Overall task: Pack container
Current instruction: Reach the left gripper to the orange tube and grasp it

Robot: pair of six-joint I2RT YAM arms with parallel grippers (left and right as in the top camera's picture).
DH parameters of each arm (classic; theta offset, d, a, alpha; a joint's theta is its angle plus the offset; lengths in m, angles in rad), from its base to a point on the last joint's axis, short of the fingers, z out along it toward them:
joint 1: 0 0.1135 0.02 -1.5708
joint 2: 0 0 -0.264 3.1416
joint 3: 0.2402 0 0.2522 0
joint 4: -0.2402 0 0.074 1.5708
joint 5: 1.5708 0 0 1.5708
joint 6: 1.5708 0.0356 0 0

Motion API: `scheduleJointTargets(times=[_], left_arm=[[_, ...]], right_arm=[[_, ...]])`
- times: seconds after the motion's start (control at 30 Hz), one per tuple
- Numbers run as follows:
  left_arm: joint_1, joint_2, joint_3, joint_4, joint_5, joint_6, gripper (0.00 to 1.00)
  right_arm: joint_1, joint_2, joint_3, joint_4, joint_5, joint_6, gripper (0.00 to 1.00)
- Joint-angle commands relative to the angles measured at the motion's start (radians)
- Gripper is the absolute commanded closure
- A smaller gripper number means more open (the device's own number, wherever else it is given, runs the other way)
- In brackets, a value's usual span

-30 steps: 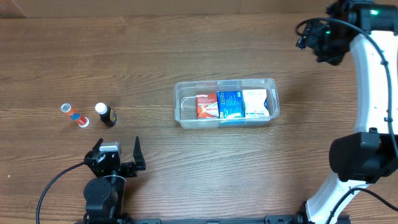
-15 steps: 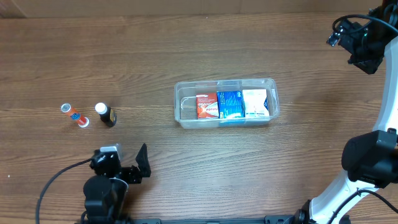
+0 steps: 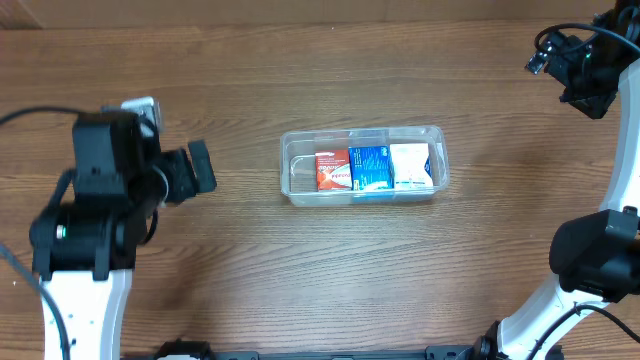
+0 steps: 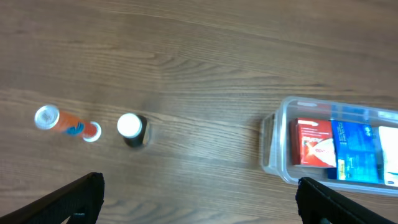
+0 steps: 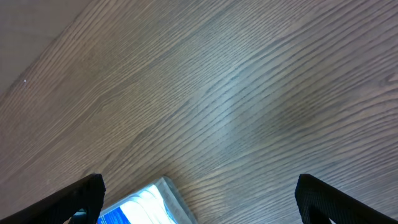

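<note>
jaws: both sets stand released, spread wide, with nothing between them.
left jaws: only the two dark fingertips (image 4: 74, 199) show, at the lower corners of the left wrist view; they hang above the tabletop (image 3: 300, 280), touching nothing on it.
right jaws: again just two dark fingertips (image 5: 74, 199) at the lower corners of the right wrist view, above wood grain, with one corner of the container at the lower edge of that view.
left arm (image 3: 100, 215): over the left part of the tabletop, its jaws end turned right, toward the middle.
right arm (image 3: 585, 65): its wrist sits at the far right corner, well apart from the container.
container (image 3: 298, 175): clear tub with rounded corners and a rim, lying lengthwise left to right at the middle of the tabletop, a little right of centre.
red box (image 3: 332, 170): inside the container, leftmost of three.
blue box (image 3: 370, 168): in the middle, touching the red box.
white box (image 3: 412, 166): rightmost, touching the blue box and close to the container's right wall.
dark bottle (image 4: 132, 129): small, white cap, upright on the tabletop, left of the container and well apart from it.
orange tube (image 4: 67, 122): upright just left of the dark bottle, white at both ends; both are hidden under the left arm in the overhead view.
</note>
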Motion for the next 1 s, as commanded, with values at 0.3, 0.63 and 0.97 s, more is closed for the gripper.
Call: scheduleJointTargets(times=[0.3, 0.63, 0.97], left_arm=[[0.399, 0.231, 0.038, -0.135, -0.092, 0.012, 0.0], [0.528, 0.523, 0.038, 0.06, 0.019, 0.036, 0.05], [0.501, 0.59, 0.038, 0.18, 0.079, 0.064, 0.25]], right_arm=[[0.002, -0.032, 0.023, 0.003, 0.002, 0.0, 0.0], [0.002, -0.032, 0.023, 0.003, 0.002, 0.0, 0.0], [0.002, -0.032, 0.023, 0.003, 0.002, 0.0, 0.0]])
